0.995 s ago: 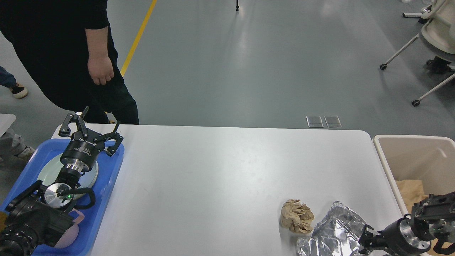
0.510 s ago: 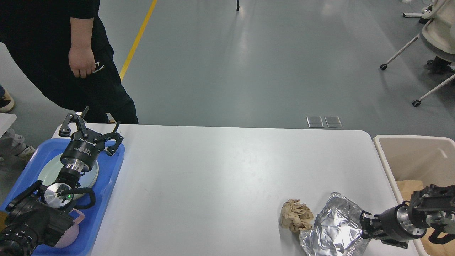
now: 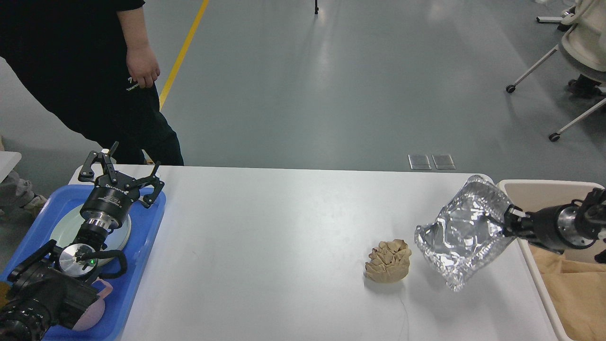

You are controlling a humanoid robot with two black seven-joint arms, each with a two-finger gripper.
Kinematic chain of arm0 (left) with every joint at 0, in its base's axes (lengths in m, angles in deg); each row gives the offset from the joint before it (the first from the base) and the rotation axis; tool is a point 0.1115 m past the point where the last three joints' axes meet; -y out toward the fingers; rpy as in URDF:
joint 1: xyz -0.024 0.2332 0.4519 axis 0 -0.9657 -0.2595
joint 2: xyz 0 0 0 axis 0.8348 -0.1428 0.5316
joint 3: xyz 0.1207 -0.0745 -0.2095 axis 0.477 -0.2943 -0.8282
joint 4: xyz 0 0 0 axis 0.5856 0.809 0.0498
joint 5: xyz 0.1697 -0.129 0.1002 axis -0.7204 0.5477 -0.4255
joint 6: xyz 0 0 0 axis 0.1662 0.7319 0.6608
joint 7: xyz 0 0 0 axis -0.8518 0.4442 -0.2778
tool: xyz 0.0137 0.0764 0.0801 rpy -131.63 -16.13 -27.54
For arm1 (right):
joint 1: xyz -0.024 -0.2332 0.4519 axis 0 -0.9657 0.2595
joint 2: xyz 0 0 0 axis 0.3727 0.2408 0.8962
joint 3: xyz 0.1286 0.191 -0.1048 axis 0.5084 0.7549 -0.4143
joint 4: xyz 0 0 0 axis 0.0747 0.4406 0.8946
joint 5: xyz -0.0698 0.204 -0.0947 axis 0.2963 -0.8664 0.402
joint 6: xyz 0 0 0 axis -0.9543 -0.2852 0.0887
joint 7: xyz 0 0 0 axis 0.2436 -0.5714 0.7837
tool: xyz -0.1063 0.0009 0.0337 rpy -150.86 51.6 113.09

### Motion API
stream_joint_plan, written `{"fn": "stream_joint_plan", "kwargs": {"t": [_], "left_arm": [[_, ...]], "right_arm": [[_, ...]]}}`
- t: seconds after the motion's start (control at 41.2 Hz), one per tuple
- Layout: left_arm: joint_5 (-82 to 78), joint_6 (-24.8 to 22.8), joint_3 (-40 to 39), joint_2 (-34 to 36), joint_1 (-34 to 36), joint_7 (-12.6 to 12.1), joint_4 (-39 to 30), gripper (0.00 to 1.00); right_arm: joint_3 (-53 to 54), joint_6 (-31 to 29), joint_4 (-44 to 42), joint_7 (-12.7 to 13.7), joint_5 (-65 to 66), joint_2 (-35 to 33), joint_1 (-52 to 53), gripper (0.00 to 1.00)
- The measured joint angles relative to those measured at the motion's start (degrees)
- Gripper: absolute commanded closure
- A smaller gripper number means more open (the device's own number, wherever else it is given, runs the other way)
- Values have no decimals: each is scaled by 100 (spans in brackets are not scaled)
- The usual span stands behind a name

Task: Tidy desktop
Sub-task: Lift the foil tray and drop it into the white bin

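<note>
Head view, looking forward and down. A large white rectangular desktop (image 3: 284, 237) with rounded corners fills the lower middle of the picture, on a grey floor.

At the left edge a blue plastic tray (image 3: 147, 227) rests on the desktop. It carries a round pale plate (image 3: 64, 227) and, nearer the bottom corner, a pink item (image 3: 97, 312) half hidden by the arm. The left gripper (image 3: 120, 163) hangs over the tray's far end. Its two black fingers are spread wide and hold nothing.

Right of centre lies a crumpled ball of brown paper (image 3: 388, 261) on the desktop. Just to its right, a crumpled silver foil container (image 3: 461, 237) is raised above the desktop, casting a shadow below. The right gripper (image 3: 506, 225) reaches in from the right and pinches the foil's right edge, its fingers closed on it.

A beige plastic bin (image 3: 544, 189) stands beside the desktop's right end, with brown paper (image 3: 575, 289) inside.

Beyond the far left corner stands a person in black clothing (image 3: 71, 71), one bare hand (image 3: 141, 64) hanging down. Wheeled chair legs (image 3: 535, 71) show at the upper right.
</note>
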Motion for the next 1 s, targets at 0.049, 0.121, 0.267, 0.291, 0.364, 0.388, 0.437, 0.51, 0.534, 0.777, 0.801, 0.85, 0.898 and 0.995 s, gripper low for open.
{"fn": "stream_joint_plan", "kwargs": {"t": [0.049,0.121,0.267,0.291,0.364,0.388,0.437,0.51,0.534,0.777,0.801,0.85,0.898,0.995], "left_arm": [[0,0,0,-1,0,0,0,4],[0,0,0,-1,0,0,0,4],[0,0,0,1,0,0,0,4],[0,0,0,2,0,0,0,4],[0,0,0,1,0,0,0,4],[0,0,0,1,0,0,0,4],[0,0,0,1,0,0,0,4],[0,0,0,2,0,0,0,4],[0,0,0,2,0,0,0,4],[0,0,0,0,0,0,-1,4],[0,0,0,0,0,0,-1,4],[0,0,0,0,0,0,-1,4],[0,0,0,0,0,0,-1,4],[0,0,0,0,0,0,-1,4]], "right_arm": [[0,-14,8,0,-3,-110,246,100],[-1,-28,11,-2,-5,-207,486,100],[-1,-142,7,-6,-11,-449,1078,100],[-1,-163,0,-6,-11,-485,1173,100],[6,-220,-51,-6,-12,-595,1459,100],[6,-225,-75,-5,-12,-608,1480,100],[6,-231,-242,-1,-9,-616,1481,100],[1,-212,-819,8,-30,-619,1244,100],[9,-192,-991,10,-42,-609,1105,100],[391,93,-3214,21,-755,-404,-1154,62],[404,143,-3365,20,-828,-346,-1320,36],[432,330,-3827,20,-1023,-116,-1828,0],[449,465,-4078,19,-1104,26,-2102,0],[464,766,-4414,29,-1173,373,-2671,0]]}}
